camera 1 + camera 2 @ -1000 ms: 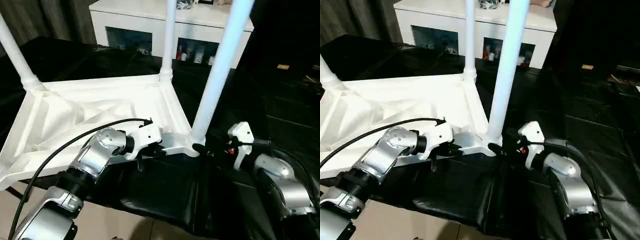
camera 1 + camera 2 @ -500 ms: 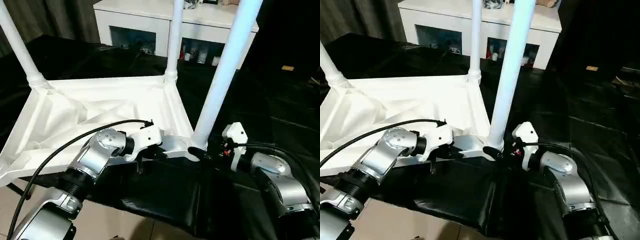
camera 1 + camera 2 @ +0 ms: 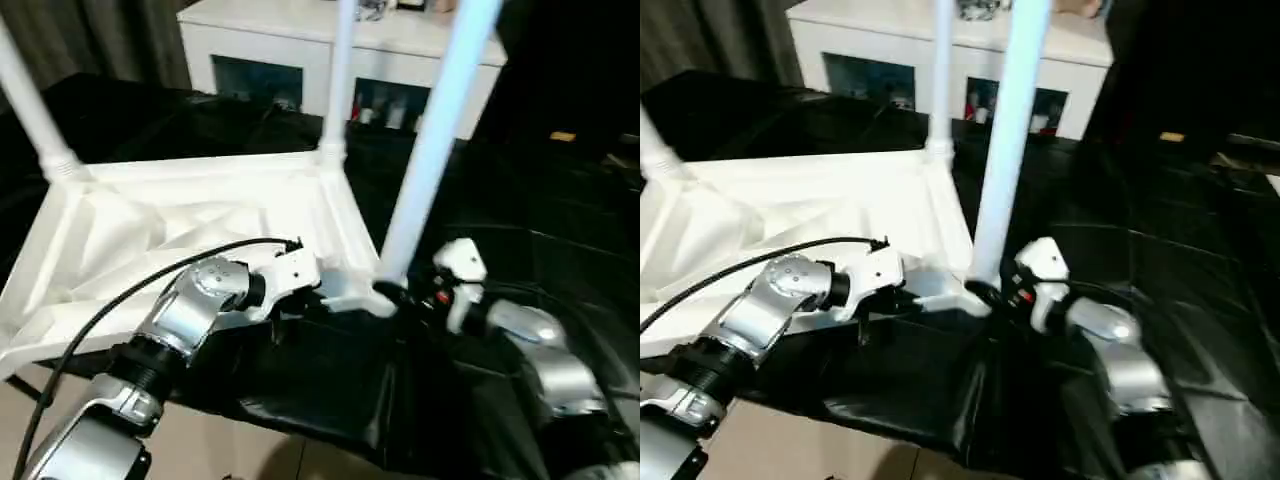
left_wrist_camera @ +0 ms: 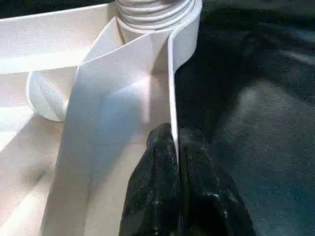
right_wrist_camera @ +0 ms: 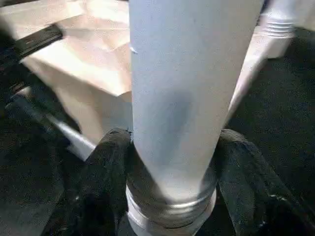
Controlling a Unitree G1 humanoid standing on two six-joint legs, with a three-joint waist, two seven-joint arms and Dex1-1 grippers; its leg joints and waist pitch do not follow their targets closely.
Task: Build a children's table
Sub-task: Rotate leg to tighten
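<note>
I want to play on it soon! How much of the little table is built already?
Three legs stand up from the upside-down table top: far left, far right and near right. The left gripper pinches the top's near rim. The right gripper has its fingers on both sides of the near right leg's base. The near left corner isn't visible, so a fourth leg may remain, then flipping it upright.

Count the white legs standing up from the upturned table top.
3: near leg at the corner by the right gripper, one at the far corner, one at the far left. A fourth may be hidden.
</note>
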